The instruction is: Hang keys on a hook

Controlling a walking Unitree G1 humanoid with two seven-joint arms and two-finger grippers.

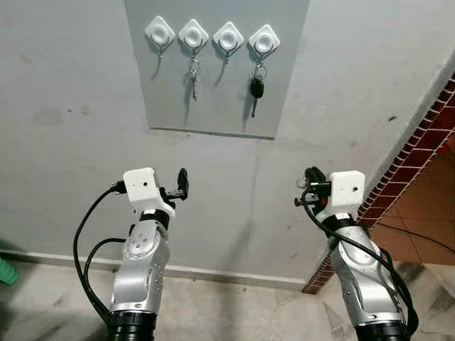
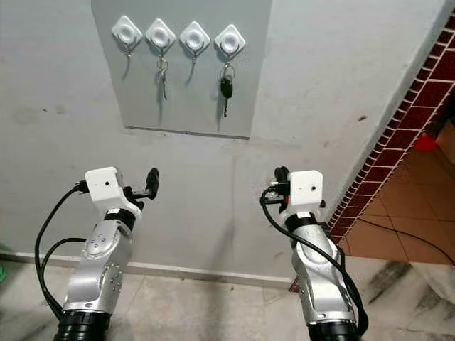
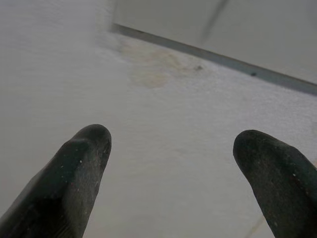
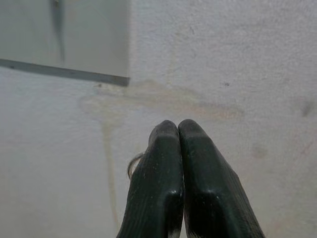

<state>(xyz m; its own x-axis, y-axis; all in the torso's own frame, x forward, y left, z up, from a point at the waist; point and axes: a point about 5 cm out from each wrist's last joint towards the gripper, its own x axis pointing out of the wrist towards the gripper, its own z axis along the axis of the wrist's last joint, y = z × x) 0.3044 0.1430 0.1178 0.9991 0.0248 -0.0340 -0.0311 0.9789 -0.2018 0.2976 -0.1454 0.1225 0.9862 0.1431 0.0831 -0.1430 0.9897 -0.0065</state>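
wall [image 1: 71, 106] pale grey, faint stains; board [image 1: 213, 106] grey; hooks [image 1: 212, 35] white; car key [image 1: 257, 88] black head; arms [image 1: 142, 263] silver, white wrist boxes, black cables; brick edging [image 1: 419, 142] dark red, pale joints; floor [image 1: 419, 213] terracotta

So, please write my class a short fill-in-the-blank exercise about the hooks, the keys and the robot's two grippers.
1. The grey wall panel carries ____ white diamond-shaped hooks.
2. The black-headed car key hangs on the hook farthest to the robot's ____.
3. The left gripper has its black fingers ____.
4. The right gripper has its fingers ____.

Missing words: four; right; open; shut
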